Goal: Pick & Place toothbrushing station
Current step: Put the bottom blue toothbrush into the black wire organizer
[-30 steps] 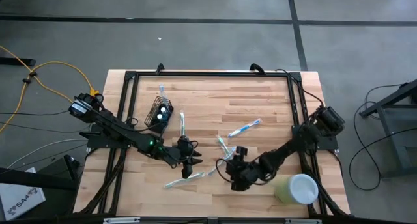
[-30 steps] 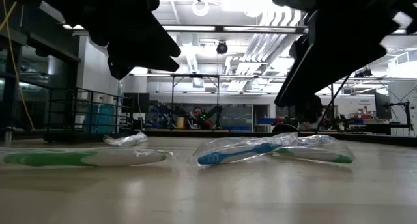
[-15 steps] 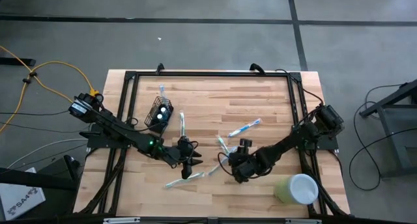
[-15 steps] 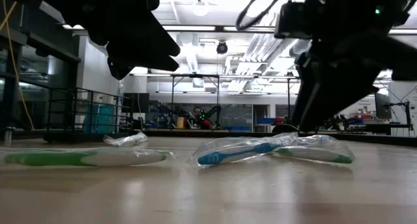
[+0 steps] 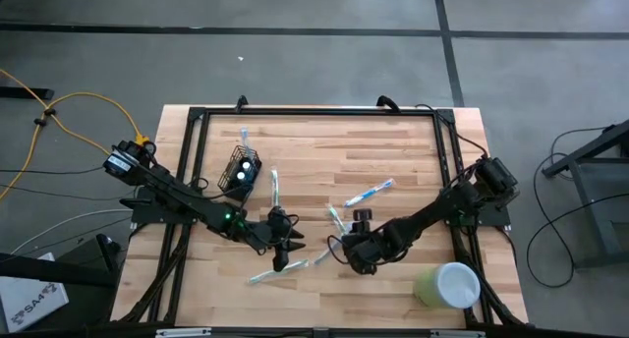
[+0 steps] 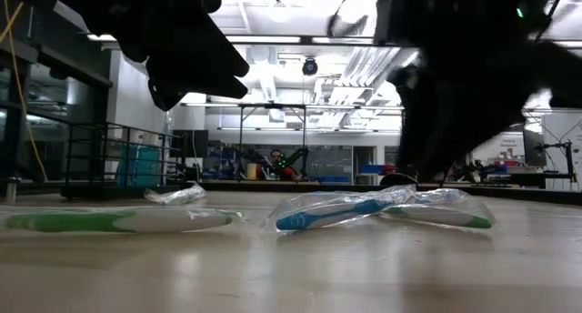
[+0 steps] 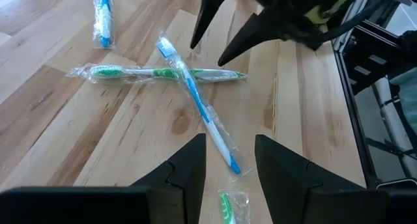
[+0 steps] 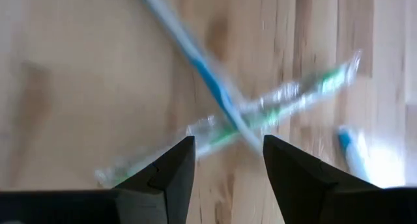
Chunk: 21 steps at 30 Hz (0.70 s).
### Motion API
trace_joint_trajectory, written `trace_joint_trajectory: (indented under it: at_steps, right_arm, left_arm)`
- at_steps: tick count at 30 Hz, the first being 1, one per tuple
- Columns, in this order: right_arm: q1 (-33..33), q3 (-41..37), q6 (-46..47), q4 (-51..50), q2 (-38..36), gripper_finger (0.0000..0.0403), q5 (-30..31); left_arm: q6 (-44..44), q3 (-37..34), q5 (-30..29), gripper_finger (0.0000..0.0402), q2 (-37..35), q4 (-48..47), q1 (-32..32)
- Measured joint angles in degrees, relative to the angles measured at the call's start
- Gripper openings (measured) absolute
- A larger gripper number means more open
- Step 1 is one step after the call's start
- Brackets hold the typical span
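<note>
Overhead shot is evenly lit, soft shadows only. Low cam is backlit by ceiling lights (image 6: 277, 8) — both arms pure silhouette. Right wrist cam is smeared with motion blur.

The right wrist view blurs the crossed wrapped toothbrushes (image 8: 228, 120); dark arms (image 6: 473, 67) are cut off in the low view.

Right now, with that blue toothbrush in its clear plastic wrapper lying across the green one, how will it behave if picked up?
The blue toothbrush in clear plastic wrapper is thin, so probably light and stiff. Its glossy film looks slippery and may crinkle or slide in a grip. It rests on the green wrapped toothbrush, so lifting it might nudge that one.
</note>
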Motion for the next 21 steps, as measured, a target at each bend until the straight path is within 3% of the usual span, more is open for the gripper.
trace_joint_trajectory:
  at_steps: [8, 21]
  right_arm:
    - [0.1, 3.9, -8.5, 9.1, 0.0, 0.0173, -5.3]
    - [-2.2, 3.8, -12.8, 10.4, 4.2, 0.0173, -9.1]
  left_arm:
    - [0.1, 0.0, 0.0, 0.0128, 0.0, -0.2, 0.0]
    - [0.0, 0.0, 0.2, 0.0128, 0.0, -0.4, -0.4]
